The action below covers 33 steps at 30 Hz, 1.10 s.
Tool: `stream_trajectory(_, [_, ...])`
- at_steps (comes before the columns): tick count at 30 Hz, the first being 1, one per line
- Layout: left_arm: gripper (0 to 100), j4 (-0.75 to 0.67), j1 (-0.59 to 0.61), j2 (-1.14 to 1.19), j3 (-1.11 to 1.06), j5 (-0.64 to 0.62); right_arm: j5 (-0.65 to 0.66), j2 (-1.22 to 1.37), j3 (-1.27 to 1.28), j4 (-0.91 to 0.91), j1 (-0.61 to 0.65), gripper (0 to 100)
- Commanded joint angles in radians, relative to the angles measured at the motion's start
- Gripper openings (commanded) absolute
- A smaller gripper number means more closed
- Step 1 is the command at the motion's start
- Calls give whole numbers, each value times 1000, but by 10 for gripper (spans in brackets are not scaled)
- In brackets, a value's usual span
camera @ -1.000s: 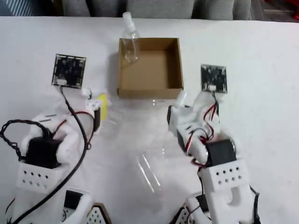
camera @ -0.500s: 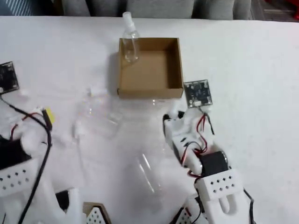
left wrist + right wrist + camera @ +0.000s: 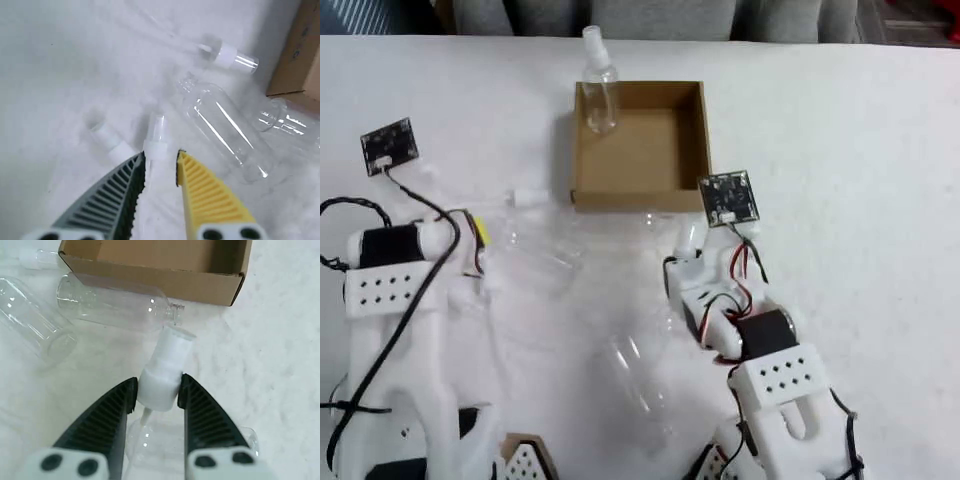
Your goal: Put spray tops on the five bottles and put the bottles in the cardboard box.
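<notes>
Bottles (image 3: 548, 258) without tops are seen in the high view lying on the table (image 3: 860, 150), between the left pincer (image 3: 477, 240) and the right pincer (image 3: 686, 250). One capped bottle (image 3: 599, 100) is leant in a far corner of the cardboard box (image 3: 695, 140), which is set just ahead of the right pincer. The fitting of tops is therefore judged to be the step in hand, with most of the task not yet done.

In the left wrist view, a loose spray top (image 3: 155, 145) is found right at the tip of the left pincer (image 3: 160, 160). Whether it is gripped cannot be told. A second top (image 3: 107, 136) is seen just beside it, and an uncapped bottle (image 3: 225, 125) just beyond it, toward the cardboard box (image 3: 300, 55).

In the right wrist view, the right pincer (image 3: 157, 390) is closed on the held spray top (image 3: 161, 377), whose nozzle is pointed away from the pincer. The open neck (image 3: 173, 312) of a lying bottle (image 3: 110, 300) is placed just ahead of that nozzle.

For the next move, it is judged that the held spray top must be turned so that its tube end, not its nozzle, is brought to the open neck. The lying bottle may roll when pushed, so steadying by the left pincer is likely to be called for.
</notes>
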State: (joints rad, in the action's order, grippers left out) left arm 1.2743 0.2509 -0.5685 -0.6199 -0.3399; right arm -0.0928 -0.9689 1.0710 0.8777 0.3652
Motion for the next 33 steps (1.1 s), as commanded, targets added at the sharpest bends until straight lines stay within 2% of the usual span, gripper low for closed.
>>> stream_trajectory(1, [146, 9, 58, 8, 18, 58, 17, 10, -8, -19, 8, 15])
stream_trajectory(4, [203, 57, 65, 8, 14, 132, 18, 12, -8, -19, 8, 15])
stream_trajectory(7, [205, 95, 77, 10, 9, 141, 18, 7, 6, -22, 10, 15])
stream_trajectory(13, [203, 95, 216, 61, 17, 150, 18, 4, 40, -54, 45, 15])
stream_trajectory(23, [203, 112, 346, 423, 241, 358, 12, 8, 91, -77, 191, 15])
stream_trajectory(29, [203, 239, 358, 487, 342, 586, 12, 4, 170, -173, 236, 15])
stream_trajectory(33, [203, 331, 358, 487, 396, 618, 12, 4, 178, -170, 229, 15])
